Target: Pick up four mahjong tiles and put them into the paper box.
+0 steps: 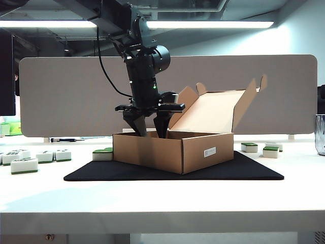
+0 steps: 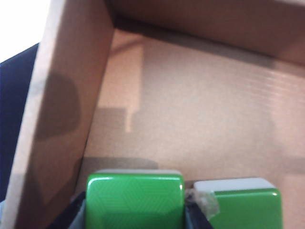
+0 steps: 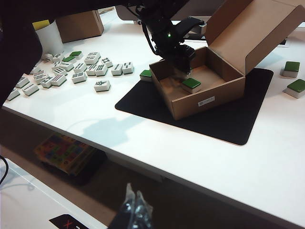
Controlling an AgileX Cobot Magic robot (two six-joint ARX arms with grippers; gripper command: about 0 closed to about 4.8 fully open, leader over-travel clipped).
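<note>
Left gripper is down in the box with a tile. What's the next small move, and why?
Probably open the left gripper and let the tile go. The gripper is already down inside the cardboard box, the tile sits between its fingers just above the floor, and another tile lies beside it, so little drop remains. The right gripper hangs off the table, uninvolved.
</note>
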